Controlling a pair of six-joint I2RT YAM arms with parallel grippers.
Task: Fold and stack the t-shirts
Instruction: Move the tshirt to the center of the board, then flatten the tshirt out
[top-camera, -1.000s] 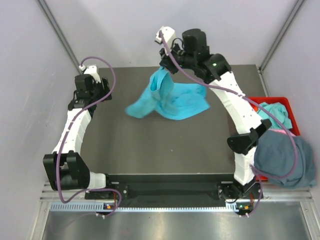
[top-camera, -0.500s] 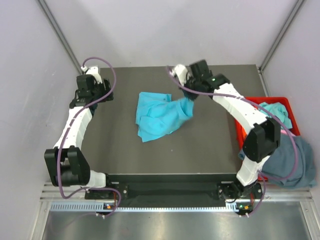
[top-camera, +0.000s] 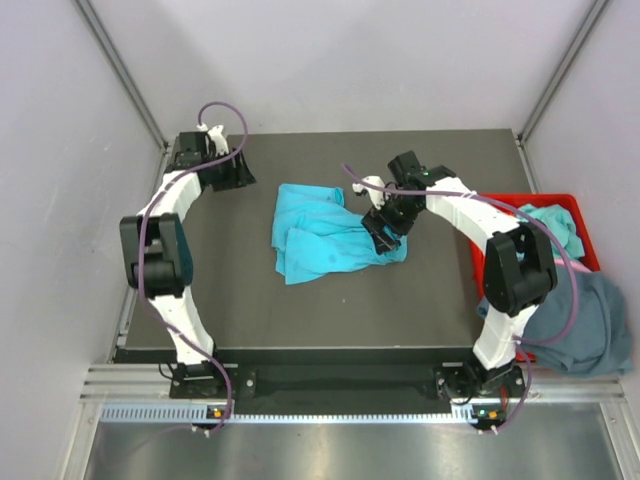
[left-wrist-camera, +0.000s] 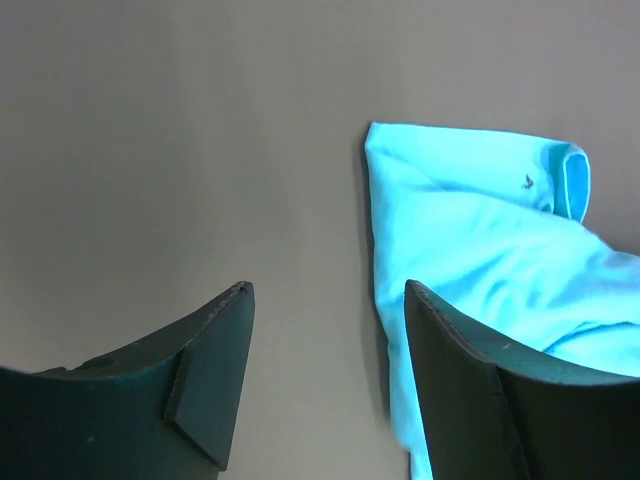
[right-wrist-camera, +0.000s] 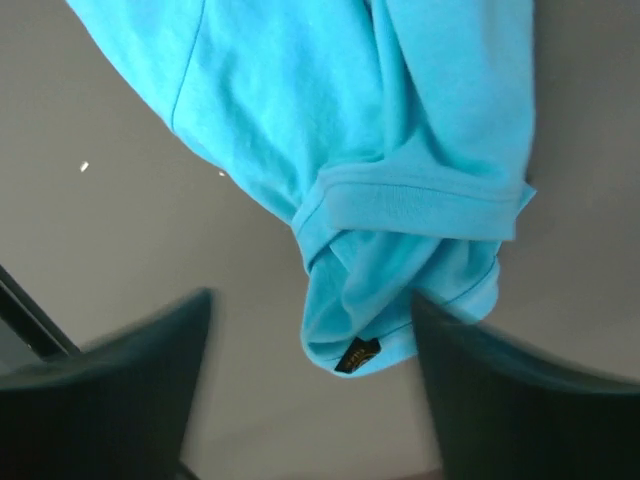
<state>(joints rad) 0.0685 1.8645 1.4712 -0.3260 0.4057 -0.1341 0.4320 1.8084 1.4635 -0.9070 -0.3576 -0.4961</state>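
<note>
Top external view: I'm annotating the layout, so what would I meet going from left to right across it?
left gripper → turquoise shirt → right gripper → red bin

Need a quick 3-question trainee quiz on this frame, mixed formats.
1. True or false: the turquoise t-shirt lies neatly folded on the table.
2. Where is the slate blue-grey shirt? A) table centre B) draped off the right side by the red bin C) far left corner
3. Which gripper hangs over the turquoise t-shirt, and how do its jaws stand?
Key: 1 false, it is crumpled. 2 B. 3 the right gripper, open.
</note>
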